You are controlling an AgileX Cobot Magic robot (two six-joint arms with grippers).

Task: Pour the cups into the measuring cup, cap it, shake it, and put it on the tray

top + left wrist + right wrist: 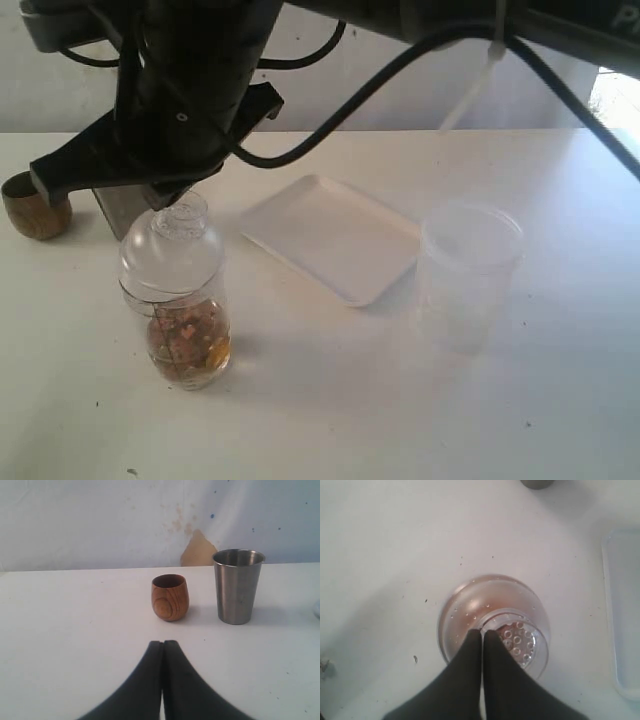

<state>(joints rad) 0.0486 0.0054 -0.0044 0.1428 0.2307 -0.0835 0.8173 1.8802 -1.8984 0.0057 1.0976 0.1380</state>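
Observation:
The measuring cup (188, 335) stands at the left front with a clear domed cap on it and brown-orange bits at its bottom. From above its dome (465, 605) shows a perforated opening. My right gripper (482, 632), reaching across to the left (165, 190), is shut directly over the cap's top; I cannot tell whether it touches. My left gripper (162, 642) is shut and empty, well above the table and well short of the wooden cup (170, 597) and steel tumbler (238, 586). The white tray (330, 235) lies at the centre.
A wide frosted plastic tub (468, 275) stands right of the tray. The wooden cup (35, 205) and tumbler (115, 212) sit at the far left, the tumbler partly behind the right arm. Cables hang across the top of the exterior view.

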